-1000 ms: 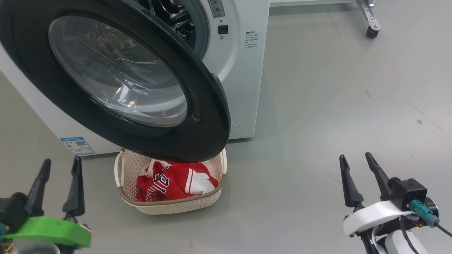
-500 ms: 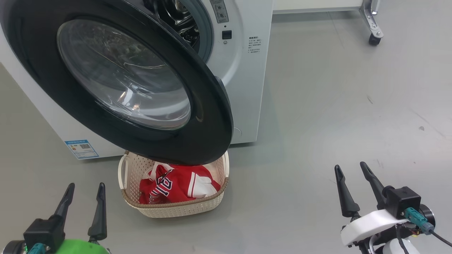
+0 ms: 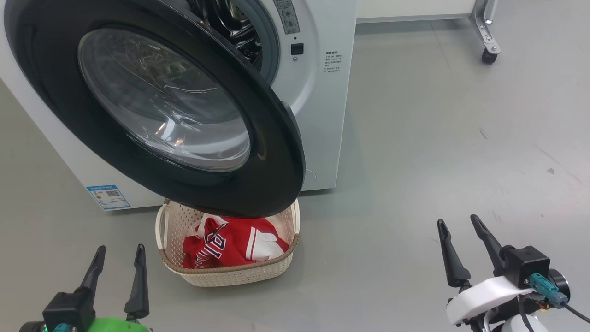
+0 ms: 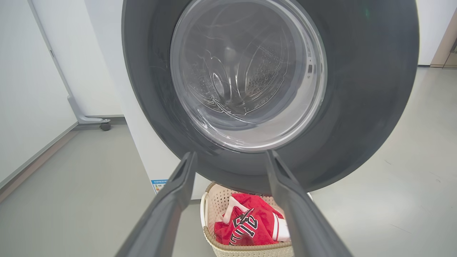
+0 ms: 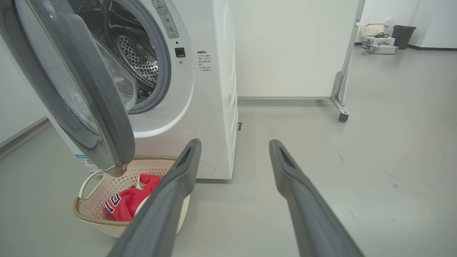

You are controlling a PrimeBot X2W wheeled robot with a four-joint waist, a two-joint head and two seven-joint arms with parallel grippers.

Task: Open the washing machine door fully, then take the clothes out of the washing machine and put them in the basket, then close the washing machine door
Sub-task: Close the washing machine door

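Observation:
The white washing machine (image 3: 318,106) stands at the upper left with its black-rimmed door (image 3: 272,157) swung partly open, the glass bowl facing me. Under the door's lower edge sits the cream basket (image 3: 230,274) on the floor, holding the red clothes (image 3: 230,244) with white trim. My left gripper (image 3: 119,258) is open at the lower left, left of the basket and apart from it. My right gripper (image 3: 459,226) is open at the lower right, over bare floor. The left wrist view faces the door (image 4: 371,89) with the basket (image 4: 250,248) below; the right wrist view shows the steel drum (image 5: 137,53) behind the door (image 5: 96,107).
A white panel on a castor leg (image 3: 487,50) stands at the back right. Grey floor (image 3: 438,138) stretches right of the washing machine. A blue sticker (image 3: 107,197) marks the machine's lower front corner. Far off in the right wrist view are a bin (image 5: 403,35) and a basket (image 5: 372,30).
The head camera has shifted, so the whole scene sits slightly lower and to the right. My left gripper has dropped lower in the view and moved right. The right gripper sits a little lower.

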